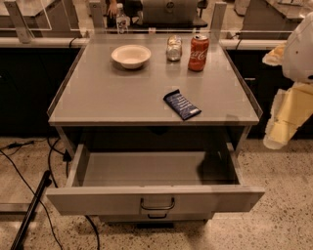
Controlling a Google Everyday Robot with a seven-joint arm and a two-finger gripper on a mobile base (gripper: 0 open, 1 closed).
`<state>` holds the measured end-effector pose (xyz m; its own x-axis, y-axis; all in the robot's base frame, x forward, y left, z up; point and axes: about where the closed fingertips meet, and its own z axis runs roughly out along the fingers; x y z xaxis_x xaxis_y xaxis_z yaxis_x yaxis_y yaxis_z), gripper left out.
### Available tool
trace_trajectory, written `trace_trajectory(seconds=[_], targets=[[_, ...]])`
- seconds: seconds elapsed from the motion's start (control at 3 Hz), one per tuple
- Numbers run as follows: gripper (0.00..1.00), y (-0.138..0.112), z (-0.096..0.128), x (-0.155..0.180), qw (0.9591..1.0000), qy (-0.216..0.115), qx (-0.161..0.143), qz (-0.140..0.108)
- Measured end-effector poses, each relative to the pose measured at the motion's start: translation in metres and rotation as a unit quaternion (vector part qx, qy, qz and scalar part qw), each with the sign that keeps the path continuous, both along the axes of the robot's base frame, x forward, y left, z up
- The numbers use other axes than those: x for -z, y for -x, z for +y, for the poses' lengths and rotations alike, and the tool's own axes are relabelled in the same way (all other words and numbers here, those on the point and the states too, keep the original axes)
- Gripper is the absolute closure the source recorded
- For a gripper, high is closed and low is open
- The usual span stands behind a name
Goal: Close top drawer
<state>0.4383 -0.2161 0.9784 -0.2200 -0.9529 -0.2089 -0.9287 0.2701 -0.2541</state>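
Top drawer [156, 197] juts well out beneath the table [122, 97] front, and the gripper [286, 122] hovers off the table's right side, touching nothing, probably staging to swing round and push; the gripper is open.

Office-like robot lab: grey metal table [122, 93], glass-partitioned desks [276, 10] behind, floor cables [11, 165], gripper [288, 117] at right edge

Warm, dim light is falling from above, leaving a soft sheen on the tabletop [122, 97]. The open top drawer [98, 200] is lying half in shadow — a dark patch is pooling on its right side. At the right edge the gripper [288, 114] is glowing pale, overexposed.
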Motion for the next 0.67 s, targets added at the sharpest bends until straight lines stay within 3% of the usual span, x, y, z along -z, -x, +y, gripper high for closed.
trace_trajectory(seconds=[0.33, 0.67], targets=[[0.00, 0.0000, 0.0000, 0.0000, 1.0000, 0.000, 0.000, 0.000], [0.15, 0.0000, 0.0000, 0.0000, 1.0000, 0.000, 0.000, 0.000]])
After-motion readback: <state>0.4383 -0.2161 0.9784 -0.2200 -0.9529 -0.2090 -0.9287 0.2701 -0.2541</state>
